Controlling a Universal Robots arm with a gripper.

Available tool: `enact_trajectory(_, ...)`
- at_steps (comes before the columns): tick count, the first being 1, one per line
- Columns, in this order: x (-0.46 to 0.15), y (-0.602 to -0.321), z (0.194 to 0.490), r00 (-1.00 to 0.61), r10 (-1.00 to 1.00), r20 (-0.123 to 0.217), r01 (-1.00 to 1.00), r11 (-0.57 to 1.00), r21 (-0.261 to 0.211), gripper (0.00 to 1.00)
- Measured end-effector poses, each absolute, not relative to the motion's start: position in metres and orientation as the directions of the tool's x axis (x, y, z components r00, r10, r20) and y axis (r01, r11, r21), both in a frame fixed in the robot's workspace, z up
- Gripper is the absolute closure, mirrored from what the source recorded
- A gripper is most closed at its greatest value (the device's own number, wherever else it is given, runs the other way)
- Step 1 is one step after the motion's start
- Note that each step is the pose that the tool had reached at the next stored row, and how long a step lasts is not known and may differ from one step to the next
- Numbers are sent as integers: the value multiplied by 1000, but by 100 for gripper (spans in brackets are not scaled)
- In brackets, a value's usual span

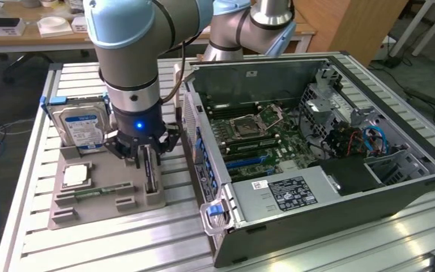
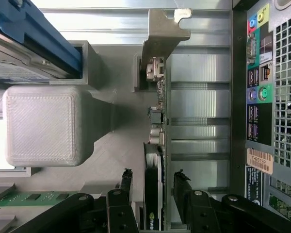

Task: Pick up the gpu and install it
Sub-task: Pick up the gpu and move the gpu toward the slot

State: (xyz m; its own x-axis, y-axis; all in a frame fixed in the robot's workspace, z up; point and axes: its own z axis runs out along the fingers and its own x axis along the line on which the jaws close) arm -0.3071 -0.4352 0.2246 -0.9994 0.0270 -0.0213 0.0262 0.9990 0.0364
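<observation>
Wrist view: the gpu stands on its long edge in a slot of the grey tray and is seen edge-on as a thin dark line. Its silver bracket is at the end farthest from the pincer. The pincer straddles the card with its black fingers apart, one on each face, and holds nothing. A sliver of gap seems to remain on both sides, though from this angle it is hard to be sure neither finger brushes the card.

In the exterior view, the pincer hangs low over the gpu at the side of the tray that faces the open computer case. A hard drive stands in a slot at the tray's far end. A processor chip lies flat in a recess and a narrow memory stick stands on its long edge in slotted holders on the tray's other side. The tray and case sit side by side on the slatted metal worktop.

The step in hand looks like the grasp itself. To do it well, the fingers should stay parallel to the card and centred across its thickness. They should press on flat board rather than on raised parts, so the card is not tilted against the slot walls.
</observation>
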Motion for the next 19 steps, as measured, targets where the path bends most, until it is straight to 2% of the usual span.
enact_trajectory(7, -307, -435, 225, -999, 27, -21, 26, 999, 36, 54)
enact_trajectory(9, -307, -435, 225, -999, 27, -21, 26, 999, 36, 67)
enact_trajectory(10, -307, -435, 225, -999, 27, -21, 26, 999, 36, 67)
enact_trajectory(11, -307, -435, 225, -999, 27, -21, 26, 999, 36, 73)
enact_trajectory(12, -307, -435, 225, -999, 27, -21, 26, 999, 36, 74)
enact_trajectory(19, -307, -435, 225, -999, 27, -21, 26, 999, 36, 74)
